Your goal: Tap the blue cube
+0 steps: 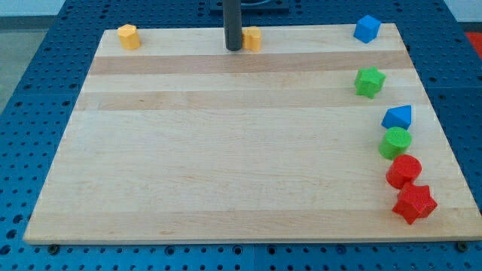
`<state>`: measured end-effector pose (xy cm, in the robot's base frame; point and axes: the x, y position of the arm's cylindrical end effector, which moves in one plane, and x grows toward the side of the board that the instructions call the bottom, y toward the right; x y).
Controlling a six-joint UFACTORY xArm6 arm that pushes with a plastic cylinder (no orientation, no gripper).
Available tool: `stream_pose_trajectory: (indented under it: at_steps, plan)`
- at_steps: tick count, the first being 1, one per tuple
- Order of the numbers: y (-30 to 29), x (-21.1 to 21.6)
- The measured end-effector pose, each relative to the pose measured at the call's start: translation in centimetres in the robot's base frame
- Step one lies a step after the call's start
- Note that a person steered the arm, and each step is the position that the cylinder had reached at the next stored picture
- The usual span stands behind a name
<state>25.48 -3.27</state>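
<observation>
The wooden board point(226, 150) fills most of the view, resting on a blue perforated table point(30, 90) that shows around every edge. The rod point(232, 22) comes down at the view's top centre, and my tip point(233, 49) sits on the board close to its top edge. There are no jaws here to open or close, only the bare rod end, and it holds nothing.

Below my tip and toward the view's left, the wood lies open all the way to the bottom edge. Every other block sits along the top edge or down the right edge.

Eight blocks in all: two yellow, two blue, two green, two red. The yellow block point(252, 38) stands just beside my tip on its right, touching or nearly so; I cannot tell which. A second yellow block point(129, 35) sits well to my tip's left, at the top left corner.

The blue cube point(367, 28) lies far to my tip's right near the top right corner, with the near yellow block between them along the top edge. Below the cube, a green star point(369, 81) stands alone, then a blue wedge-like block point(398, 117), a green cylinder point(395, 141), a red cylinder point(404, 171) and a red star point(414, 203) run closely down the right edge.
</observation>
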Motion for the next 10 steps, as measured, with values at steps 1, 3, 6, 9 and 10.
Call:
stream_pose_trajectory:
  at_steps: [1,3,6,9,10]
  plan:
    - [0.4,2.5]
    - [7.1,3.1]
    - [15.2,2.7]
    - [28.5,1.8]
    - [32.0,-1.0]
